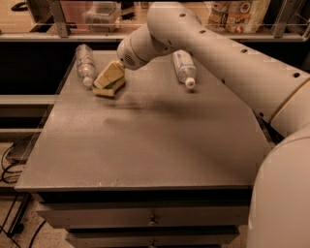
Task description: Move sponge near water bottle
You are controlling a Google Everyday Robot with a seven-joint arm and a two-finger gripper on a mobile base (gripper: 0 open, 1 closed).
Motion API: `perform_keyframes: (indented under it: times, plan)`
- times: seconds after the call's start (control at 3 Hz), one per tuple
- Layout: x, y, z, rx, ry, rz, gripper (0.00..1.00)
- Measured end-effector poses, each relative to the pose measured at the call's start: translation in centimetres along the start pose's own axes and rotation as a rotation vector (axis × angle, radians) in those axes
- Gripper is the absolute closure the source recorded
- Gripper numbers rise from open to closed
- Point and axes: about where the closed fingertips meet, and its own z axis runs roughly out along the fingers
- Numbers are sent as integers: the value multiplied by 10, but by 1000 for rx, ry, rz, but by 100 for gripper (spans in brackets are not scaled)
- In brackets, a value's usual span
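No text, brand, number or sign can be read. The bottle label [183, 63], on the bottle lying on the surface [145, 145], carries print that cannot be made out. The packages [237, 12] on the rear shelf show coloured printing, also unreadable. The gripper [110, 76] sits at the sponge [109, 89], just beside the water bottle [85, 63].
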Motion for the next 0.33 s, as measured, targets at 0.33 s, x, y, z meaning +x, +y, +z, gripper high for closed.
perform_keyframes:
  times: [0.33]
  plan:
    - [0, 0, 0, 0, 0, 0, 0]
